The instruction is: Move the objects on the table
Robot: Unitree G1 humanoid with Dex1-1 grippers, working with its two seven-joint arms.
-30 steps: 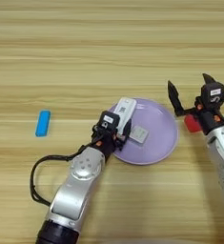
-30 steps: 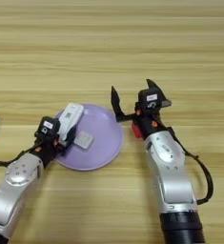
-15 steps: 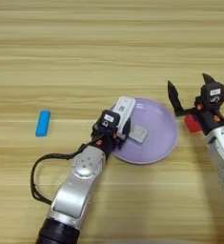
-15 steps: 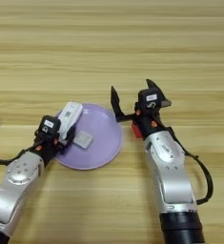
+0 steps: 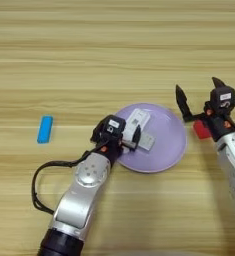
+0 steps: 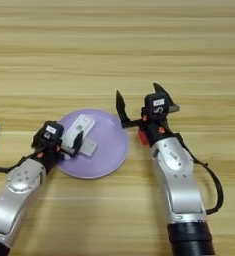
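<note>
A purple plate (image 5: 166,150) lies on the table (image 5: 114,50) and carries a long white stick (image 5: 136,122) and a small pale grey block (image 5: 147,142). At the plate's left rim my left gripper (image 5: 117,135) stands open, its black fingers on either side of the stick's near end. Just right of the plate lies a small red cube (image 5: 200,129). My right gripper (image 5: 199,95) is open right behind the cube, fingers spread wide and pointing away from me, and its wrist covers part of the cube.
A small blue block (image 5: 45,129) lies alone at the left, well clear of the plate. Both silver forearms come up from the near edge, with a black cable looping beside the left one (image 5: 36,187).
</note>
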